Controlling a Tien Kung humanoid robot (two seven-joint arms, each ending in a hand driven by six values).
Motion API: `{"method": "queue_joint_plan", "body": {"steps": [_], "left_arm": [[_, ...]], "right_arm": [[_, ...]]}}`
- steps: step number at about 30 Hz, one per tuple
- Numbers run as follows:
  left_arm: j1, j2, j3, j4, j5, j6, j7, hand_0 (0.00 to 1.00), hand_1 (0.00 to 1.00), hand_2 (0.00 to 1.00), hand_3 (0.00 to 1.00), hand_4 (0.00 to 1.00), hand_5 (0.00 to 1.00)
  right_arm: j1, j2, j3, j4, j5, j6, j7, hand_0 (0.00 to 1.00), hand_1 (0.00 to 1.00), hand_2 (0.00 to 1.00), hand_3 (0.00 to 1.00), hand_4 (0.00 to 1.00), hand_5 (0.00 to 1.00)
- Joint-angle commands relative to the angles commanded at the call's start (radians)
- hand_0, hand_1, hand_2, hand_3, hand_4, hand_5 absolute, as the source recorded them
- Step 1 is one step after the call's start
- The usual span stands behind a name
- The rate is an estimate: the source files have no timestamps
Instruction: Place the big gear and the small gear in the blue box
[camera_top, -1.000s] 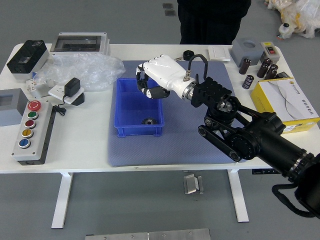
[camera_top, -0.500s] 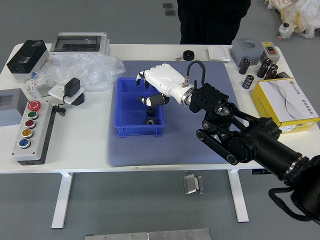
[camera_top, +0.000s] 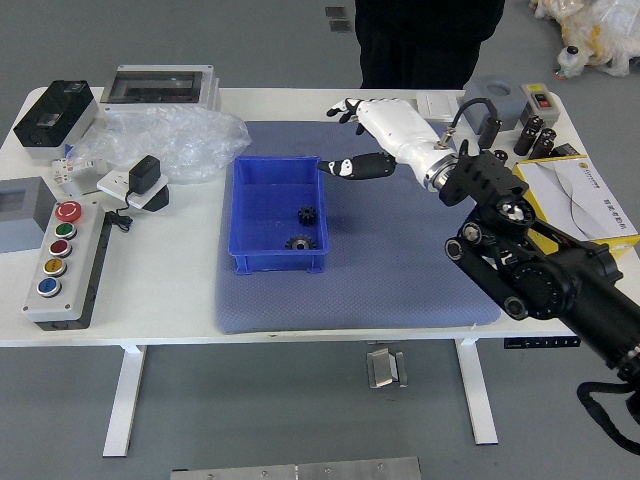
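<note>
Your head view looks forward and down from high on the near side, well above the smooth white surface (camera_top: 170, 270).

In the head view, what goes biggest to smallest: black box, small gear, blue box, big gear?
1. Blue box
2. Black box
3. Big gear, nearer the table's front edge
4. Small gear, behind it
</note>
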Motion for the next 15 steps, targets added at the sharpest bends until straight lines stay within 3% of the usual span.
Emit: {"method": "queue_joint_plan", "body": {"steps": [1, 2, 7, 8, 13, 14, 15], "left_arm": [[0.000, -0.001, -0.001, 0.000, 0.000, 0.000, 0.000, 0.872, 0.855, 0.826, 0.841, 0.710, 0.302], [-0.001, -0.001, -0.002, 0.000, -0.001, 0.000, -0.002, 0.871, 0.856, 0.826, 0.842, 0.710, 0.302], [-0.006, -0.005, -0.005, 0.000, -0.003, 0.000, -0.005, 0.871, 0.856, 0.826, 0.842, 0.710, 0.302], [-0.006, -0.005, -0.007, 0.000, -0.002, 0.000, -0.004, 0.871, 0.856, 0.825, 0.841, 0.710, 0.302], [-0.004, -0.004, -0.005, 0.000, -0.008, 0.001, -0.004, 0.871, 0.856, 0.825, 0.841, 0.710, 0.302], [-0.004, -0.004, -0.006, 0.000, -0.009, 0.001, -0.005, 0.871, 0.855, 0.824, 0.841, 0.710, 0.301], [-0.004, -0.004, -0.006, 0.000, -0.009, 0.001, -0.004, 0.871, 0.855, 0.824, 0.841, 0.710, 0.301]], "right_arm": [[-0.011, -0.017, 0.020, 0.011, 0.007, 0.001, 0.000, 0.614, 0.587, 0.683, 0.736, 0.864, 0.566], [-0.026, -0.041, 0.045, 0.024, 0.019, 0.003, 0.000, 0.659, 0.629, 0.706, 0.718, 0.785, 0.558], [-0.095, -0.127, 0.118, 0.069, 0.106, 0.004, 0.002, 0.659, 0.629, 0.706, 0.718, 0.785, 0.558], [-0.112, -0.143, 0.126, 0.074, 0.133, 0.004, 0.004, 0.695, 0.670, 0.762, 0.733, 0.619, 0.553], [-0.191, -0.197, 0.171, 0.110, 0.289, 0.007, 0.017, 0.695, 0.670, 0.762, 0.733, 0.619, 0.553], [-0.206, -0.206, 0.179, 0.118, 0.331, 0.012, 0.020, 0.756, 0.747, 0.849, 0.839, 0.580, 0.586], [-0.219, -0.213, 0.186, 0.123, 0.366, 0.018, 0.025, 0.756, 0.747, 0.849, 0.839, 0.580, 0.586]]}}
